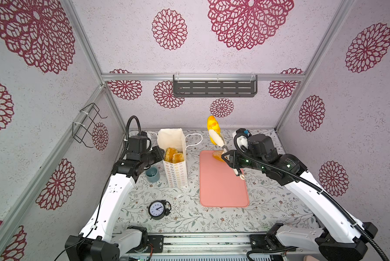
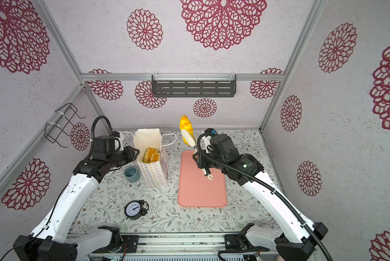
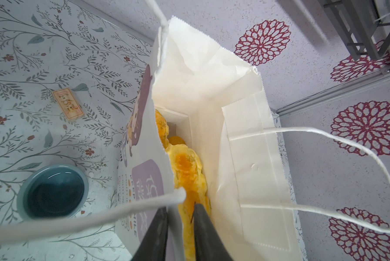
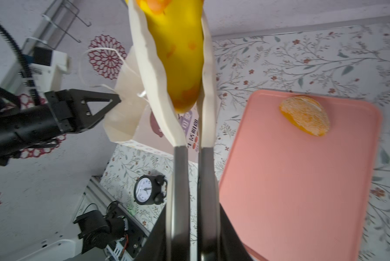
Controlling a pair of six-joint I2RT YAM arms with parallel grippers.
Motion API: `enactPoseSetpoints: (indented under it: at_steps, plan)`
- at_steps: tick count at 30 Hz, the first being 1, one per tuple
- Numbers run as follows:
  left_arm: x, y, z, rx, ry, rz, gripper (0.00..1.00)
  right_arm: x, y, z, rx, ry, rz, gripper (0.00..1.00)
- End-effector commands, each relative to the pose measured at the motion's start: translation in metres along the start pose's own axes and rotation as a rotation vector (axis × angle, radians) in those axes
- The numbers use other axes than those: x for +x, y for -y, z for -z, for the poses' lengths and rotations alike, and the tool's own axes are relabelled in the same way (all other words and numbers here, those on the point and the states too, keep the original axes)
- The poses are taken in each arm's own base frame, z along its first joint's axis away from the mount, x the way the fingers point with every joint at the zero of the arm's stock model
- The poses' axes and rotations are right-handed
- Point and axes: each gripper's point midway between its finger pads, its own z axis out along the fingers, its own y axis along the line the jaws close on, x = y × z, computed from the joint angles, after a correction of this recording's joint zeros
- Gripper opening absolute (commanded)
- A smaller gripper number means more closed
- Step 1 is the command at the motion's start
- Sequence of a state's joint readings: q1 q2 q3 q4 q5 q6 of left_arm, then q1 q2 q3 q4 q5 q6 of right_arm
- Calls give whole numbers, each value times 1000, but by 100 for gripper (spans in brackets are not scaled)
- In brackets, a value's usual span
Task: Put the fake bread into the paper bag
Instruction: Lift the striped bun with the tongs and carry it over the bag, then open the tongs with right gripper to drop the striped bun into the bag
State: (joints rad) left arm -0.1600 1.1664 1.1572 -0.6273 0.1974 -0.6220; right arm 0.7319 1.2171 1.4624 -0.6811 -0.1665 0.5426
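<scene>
Lying at the middle of the table (image 1: 275,203) is the pink tray (image 1: 223,192). At its 10 o'clock the paper bag (image 1: 176,176) stands upright and open. The left gripper (image 3: 180,210) has narrow jaws straddling the bag's 9 o'clock wall; whether they pinch it cannot be told. The right gripper (image 1: 226,157) is clamped on white tongs (image 1: 220,141), which hold the long loaf (image 1: 212,124) aloft beyond the tray's 12 o'clock edge. Ridged rolls (image 1: 173,156) lie inside the bag, and one round bun (image 1: 216,155) rests at the tray's 12 o'clock.

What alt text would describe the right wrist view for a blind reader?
Tongs held in the right tool pinch a long yellow loaf. Beyond them stands a white paper bag; beside lies a pink tray bearing one bun.
</scene>
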Motion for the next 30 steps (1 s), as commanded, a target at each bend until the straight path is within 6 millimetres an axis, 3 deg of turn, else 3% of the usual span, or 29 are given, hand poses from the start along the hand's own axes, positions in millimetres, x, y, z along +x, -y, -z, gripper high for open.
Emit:
enactPoseSetpoints:
  at_steps: [1, 6, 15, 30]
  plan:
    - [-6, 9, 10, 18, 28, -12, 21, -23, -57, 3, -219, 72, 43, 30]
    - [-5, 9, 11, 18, 27, -10, 17, -18, -71, -25, -212, 18, 61, 30]
    - [-3, 8, 14, 17, 30, -15, 13, -6, -69, -65, -132, -81, 80, 29]
    - [-3, 9, 14, 20, 28, -12, 12, 10, -61, -86, -68, -152, 92, 39]
